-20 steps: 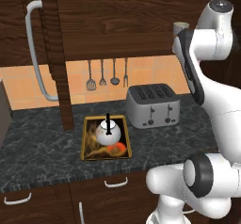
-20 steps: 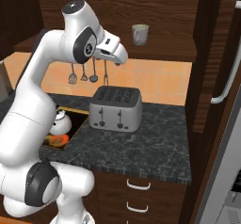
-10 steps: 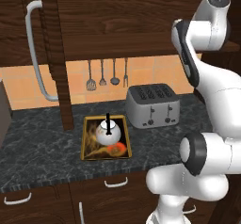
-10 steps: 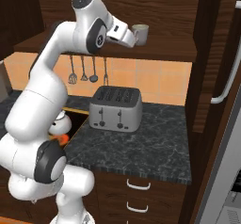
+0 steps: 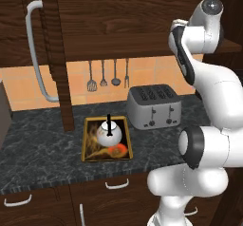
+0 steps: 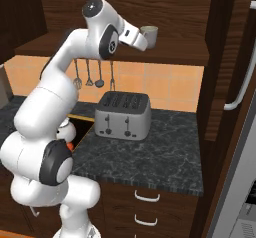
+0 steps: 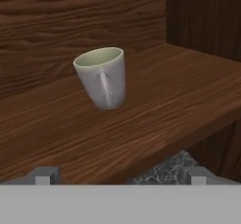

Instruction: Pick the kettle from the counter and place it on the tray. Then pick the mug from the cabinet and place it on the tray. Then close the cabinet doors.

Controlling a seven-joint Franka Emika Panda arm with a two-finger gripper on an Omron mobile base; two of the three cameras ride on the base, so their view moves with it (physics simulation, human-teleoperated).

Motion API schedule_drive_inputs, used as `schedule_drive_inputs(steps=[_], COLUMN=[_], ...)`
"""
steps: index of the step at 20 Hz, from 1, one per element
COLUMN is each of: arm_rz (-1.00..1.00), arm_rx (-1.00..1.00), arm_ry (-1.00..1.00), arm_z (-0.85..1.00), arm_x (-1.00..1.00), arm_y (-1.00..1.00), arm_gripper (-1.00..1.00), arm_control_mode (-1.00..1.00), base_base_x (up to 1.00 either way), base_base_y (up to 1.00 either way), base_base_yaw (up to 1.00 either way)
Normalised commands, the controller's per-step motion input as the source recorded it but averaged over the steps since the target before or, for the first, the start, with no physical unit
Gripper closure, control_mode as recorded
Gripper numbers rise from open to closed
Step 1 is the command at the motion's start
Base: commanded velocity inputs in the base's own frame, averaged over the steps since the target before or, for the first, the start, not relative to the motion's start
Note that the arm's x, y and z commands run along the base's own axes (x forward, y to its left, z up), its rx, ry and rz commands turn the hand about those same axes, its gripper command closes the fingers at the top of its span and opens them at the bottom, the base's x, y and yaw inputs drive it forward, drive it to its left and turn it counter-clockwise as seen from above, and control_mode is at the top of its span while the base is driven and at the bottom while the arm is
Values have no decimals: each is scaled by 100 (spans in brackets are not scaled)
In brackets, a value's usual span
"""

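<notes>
We see the kettle (image 5: pixel 107 132) already on the tray (image 5: pixel 90 144), while our gripper (image 7: pixel 117 176), fingers spread wide and empty, faces the mug (image 7: pixel 102 77) upright on the cabinet (image 7: pixel 179 82) shelf, handle toward us, lined up for a grasp

Glossy white robot arm (image 6: pixel 52 99) built of rounded, tubular link shells joined at bulbous housings. Dark grey-black circular caps (image 6: pixel 54 168) cover the joint axes, ringed by dark seams. A dark band runs along one upper link (image 5: pixel 182 59). Two small grey finger tips (image 7: pixel 43 175), square-ended, form the jaws.
</notes>
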Motion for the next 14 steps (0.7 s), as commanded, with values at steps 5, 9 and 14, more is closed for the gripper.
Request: schedule_drive_inputs(steps=[5,9,14], arm_rz=[-5,-2,0], arm_rx=[0,0,0], arm_ry=[3,5,6], arm_z=[0,0,-6], arm_x=[49,45,39], arm_y=[-14,-18,-10], arm_gripper=[-100,-100,-100], arm_control_mode=[-100,-100,-100], base_base_x=[0,0,0], base_base_y=[0,0,0], base_base_yaw=[0,0,0])
